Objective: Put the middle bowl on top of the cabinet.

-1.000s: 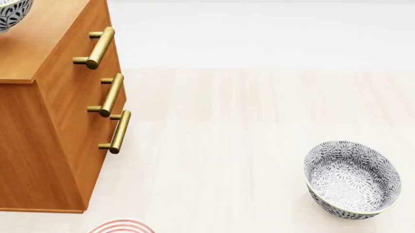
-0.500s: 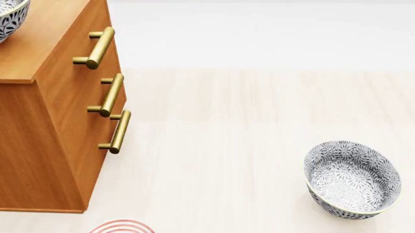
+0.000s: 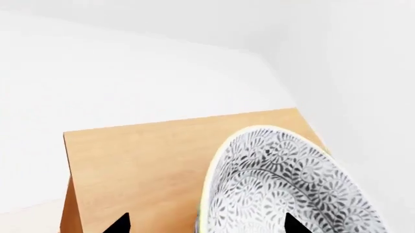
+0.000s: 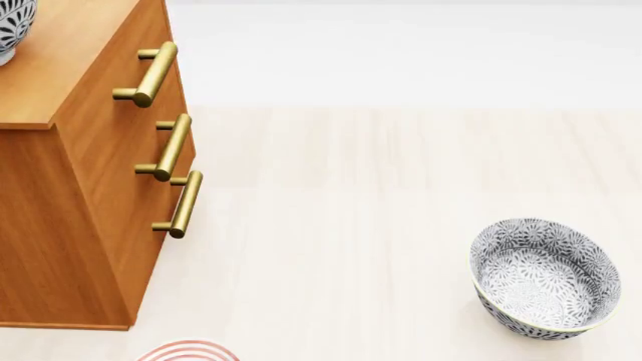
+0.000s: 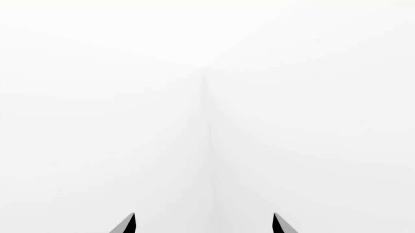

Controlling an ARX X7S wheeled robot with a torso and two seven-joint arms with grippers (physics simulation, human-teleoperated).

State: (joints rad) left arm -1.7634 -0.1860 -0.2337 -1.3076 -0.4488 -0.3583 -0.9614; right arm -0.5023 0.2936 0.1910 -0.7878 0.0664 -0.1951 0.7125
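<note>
Over the cabinet [image 3: 149, 160] top, middle bowl [image 3: 285, 184] standing upright, left tool [image 3: 204, 224] open around its rim, right tool [image 5: 204, 224] released

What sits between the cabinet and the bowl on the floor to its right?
Nothing. In the head view, bare pale flooring runs from the cabinet to the floor bowl. A red-and-white striped round object lies nearer, below that stretch.

Bare simulated home-like room, wooden drawer cabinet [image 4: 90, 173], pale plank floor [image 4: 381, 226], blank white walls [image 5: 207, 97]
</note>
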